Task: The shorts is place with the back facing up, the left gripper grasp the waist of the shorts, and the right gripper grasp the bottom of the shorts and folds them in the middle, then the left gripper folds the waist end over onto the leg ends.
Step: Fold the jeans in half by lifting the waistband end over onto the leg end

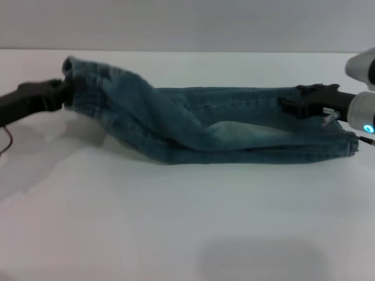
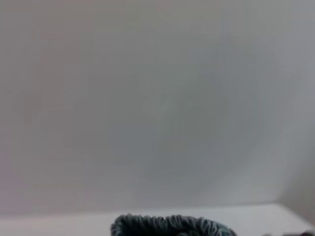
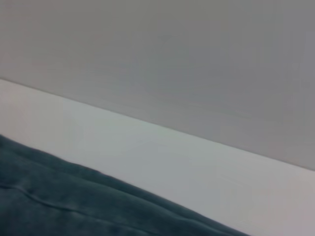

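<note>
The blue denim shorts (image 1: 234, 132) lie folded lengthwise across the white table (image 1: 176, 222). Their waist (image 1: 82, 73) is lifted off the table at the left, bunched and ruffled. My left gripper (image 1: 65, 93) is shut on the waist from the left side. In the left wrist view the gathered elastic band (image 2: 172, 227) shows at the frame's edge. The leg ends (image 1: 350, 143) lie flat at the right. My right gripper (image 1: 288, 105), a black claw on a white arm with a blue light, sits over the far edge of the legs there. Dark denim (image 3: 74, 201) fills a corner of the right wrist view.
The table's far edge meets a plain grey wall (image 1: 187, 23) just behind the shorts. Bare white tabletop spreads in front of the shorts toward me.
</note>
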